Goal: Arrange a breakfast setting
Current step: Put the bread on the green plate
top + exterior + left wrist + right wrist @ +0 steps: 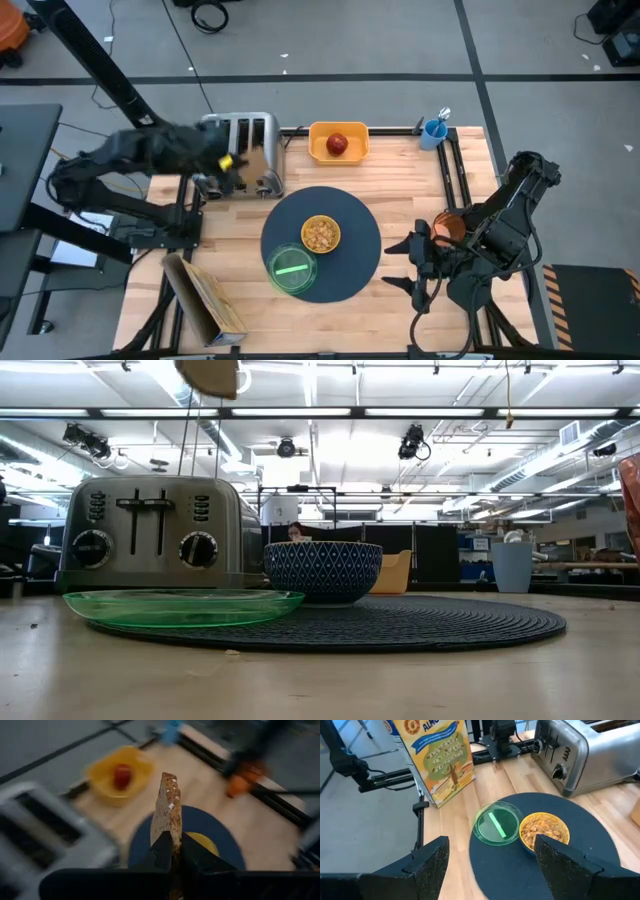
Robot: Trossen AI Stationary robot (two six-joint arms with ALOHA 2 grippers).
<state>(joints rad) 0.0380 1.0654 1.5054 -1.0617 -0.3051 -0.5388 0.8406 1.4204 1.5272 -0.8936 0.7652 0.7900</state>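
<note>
My left gripper (pixel 240 162) is over the silver toaster (pixel 245 150), shut on the brown toast slice (pixel 169 812), which also shows high above the toaster in the low view (pixel 210 374). The dark round mat (pixel 355 255) bears the yellow bowl (pixel 321 234) of cereal and the green plate (pixel 291 270), both resting on their bases. The red apple (pixel 338 144) lies in the yellow tub (pixel 318 148). The orange cup (pixel 449 228) stands by my right arm. My right gripper (pixel 495 865) is open and empty near the mat's right edge. My left gripper pinches the toast slice by its lower edge (pixel 173 842) between its two fingers, one on each flat face. The slice stands on edge beyond the fingertips, lifted clear of the toaster.
A cereal box (pixel 205 300) stands at the near left of the table. A blue cup (pixel 434 130) with a utensil in it stands at the far right corner. Black frame rails (pixel 455 170) run along the table's right side.
</note>
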